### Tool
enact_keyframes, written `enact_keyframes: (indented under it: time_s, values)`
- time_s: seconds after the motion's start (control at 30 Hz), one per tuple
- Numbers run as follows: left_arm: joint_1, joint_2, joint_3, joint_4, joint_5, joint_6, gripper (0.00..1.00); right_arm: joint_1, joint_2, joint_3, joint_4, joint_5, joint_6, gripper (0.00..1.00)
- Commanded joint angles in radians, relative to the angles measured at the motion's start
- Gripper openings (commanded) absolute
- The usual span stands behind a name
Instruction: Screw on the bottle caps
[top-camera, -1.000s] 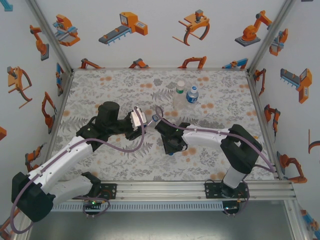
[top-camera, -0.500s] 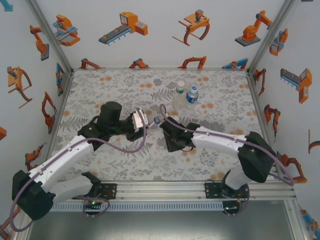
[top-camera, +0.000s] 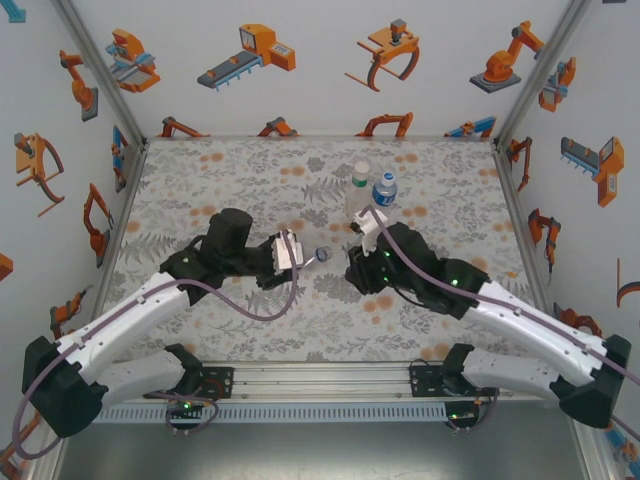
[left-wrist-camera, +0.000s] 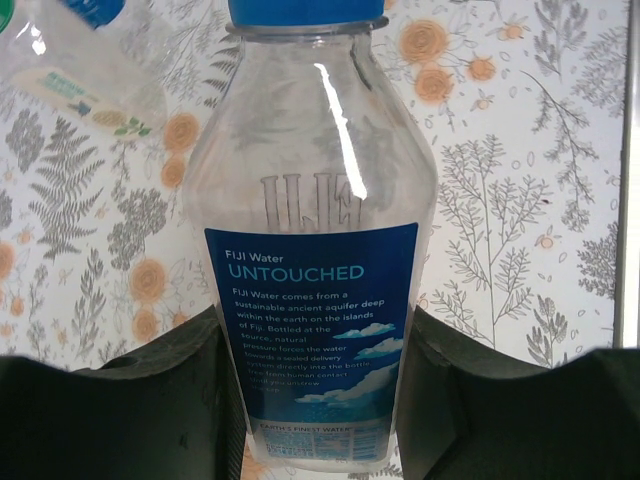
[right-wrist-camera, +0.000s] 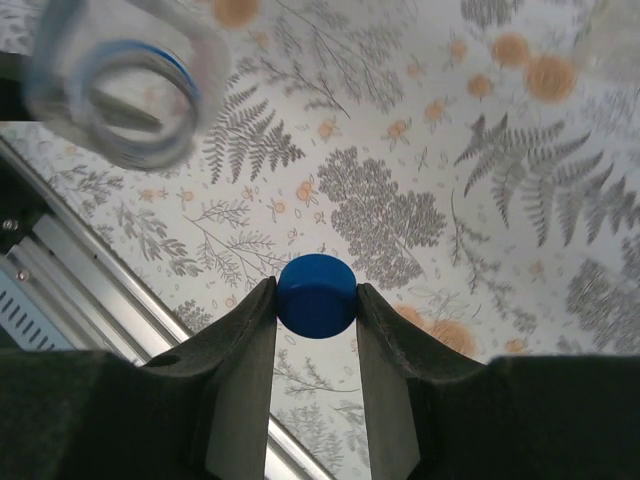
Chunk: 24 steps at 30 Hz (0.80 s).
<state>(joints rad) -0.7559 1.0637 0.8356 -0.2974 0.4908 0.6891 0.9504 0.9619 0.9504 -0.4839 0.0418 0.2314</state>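
Left gripper (left-wrist-camera: 318, 352) clenched around the label of a slim bottle (left-wrist-camera: 310, 200), low centre of the left wrist view. Seemingly lifted off the table and tipped sideways, probably to aim its open, blue-ringed neck at the other arm. Pinching a blue cap (right-wrist-camera: 316, 294) by its sides in the right gripper (right-wrist-camera: 316, 306), centre of the right wrist view, presumably to allow twisting onto the threads. Not yet mated: neck at upper left of that frame, apart from the cap. Parked upright at upper centre of the top view, apparently capped: two more bottles (top-camera: 384, 188).
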Motion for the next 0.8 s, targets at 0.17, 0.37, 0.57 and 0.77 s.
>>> enact_keyframes:
  time_s: [0.17, 0.37, 0.57, 0.77]
  values:
    - [-0.075, -0.01, -0.002, -0.09, 0.009, 0.156, 0.0, 0.002, -0.109, 0.073, -0.017, -0.325, -0.385, 0.14]
    - [-0.076, -0.006, 0.01, -0.107, 0.034, 0.159, 0.0, 0.002, -0.098, 0.079, 0.026, -0.416, -0.502, 0.14]
    - [-0.076, -0.002, 0.019, -0.111, 0.073, 0.15, 0.0, 0.001, -0.056, 0.079, 0.074, -0.382, -0.54, 0.14]
    - [-0.076, 0.004, 0.02, -0.112, 0.11, 0.149, 0.0, 0.002, -0.035, 0.074, 0.097, -0.394, -0.546, 0.1]
